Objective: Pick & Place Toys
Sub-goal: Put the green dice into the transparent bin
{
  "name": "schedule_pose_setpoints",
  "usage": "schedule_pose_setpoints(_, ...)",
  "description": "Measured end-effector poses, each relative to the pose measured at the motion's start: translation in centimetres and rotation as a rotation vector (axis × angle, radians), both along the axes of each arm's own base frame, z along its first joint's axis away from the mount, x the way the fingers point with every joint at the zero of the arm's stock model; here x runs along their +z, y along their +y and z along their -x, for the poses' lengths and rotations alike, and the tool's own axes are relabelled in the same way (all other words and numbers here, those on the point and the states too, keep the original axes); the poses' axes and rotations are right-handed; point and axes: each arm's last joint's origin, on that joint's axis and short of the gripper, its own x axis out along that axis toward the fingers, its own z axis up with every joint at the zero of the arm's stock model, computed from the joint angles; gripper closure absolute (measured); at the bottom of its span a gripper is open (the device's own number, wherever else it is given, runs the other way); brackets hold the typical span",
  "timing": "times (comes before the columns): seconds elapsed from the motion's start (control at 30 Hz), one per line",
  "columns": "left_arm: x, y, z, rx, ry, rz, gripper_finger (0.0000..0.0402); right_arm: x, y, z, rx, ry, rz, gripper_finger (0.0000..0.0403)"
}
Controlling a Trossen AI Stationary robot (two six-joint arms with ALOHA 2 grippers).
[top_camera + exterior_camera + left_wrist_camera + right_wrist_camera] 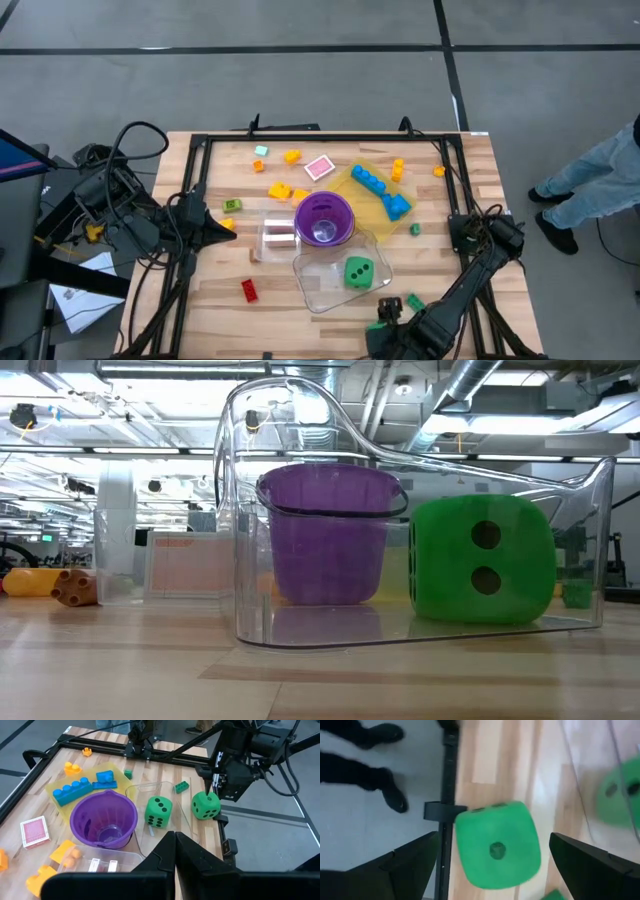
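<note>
One green die [497,845] is sitting between the right end effector's [216,784] spread fingers at the table [200,300] edge; closing off-centre risks knocking it off.

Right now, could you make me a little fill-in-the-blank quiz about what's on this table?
A green die lies inside the clear ___. The round cup is coloured ___. The right arm's fingers stand ___ on either side of a second die. The left arm's fingers are ___.
Missing words: tub, purple, open, shut.
</note>
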Motion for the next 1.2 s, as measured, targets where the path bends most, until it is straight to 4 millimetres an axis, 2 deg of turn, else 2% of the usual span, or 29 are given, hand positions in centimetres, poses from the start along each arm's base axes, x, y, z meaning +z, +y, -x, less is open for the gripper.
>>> schedule_pose_setpoints(0.2, 0.0, 0.1, 0.0, 0.015, -0.010, -0.014, 0.0402, -0.1, 0.0, 0.6, -0.201, 0.045, -0.032, 0.0018)
schedule_pose_setpoints(0.37, 0.0, 0.1, 0.0, 0.015, -0.010, -0.015, 0.0402, -0.1, 0.5, 1.1, -0.285, 0.052, -0.060, 0.0006)
schedule_pose_setpoints(0.9, 0.0, -0.1, -0.2, 0.022, -0.015, -0.013, 0.0402, 0.0, 1.6, 2.3, 0.006, -0.083, 0.083, 0.0003)
schedule_pose_setpoints(1.2, -0.1, -0.4, -0.6, 0.028, -0.018, -0.021, 0.0402, -2.9, 2.3, 3.1, 0.056, -0.100, 0.081, 0.0003)
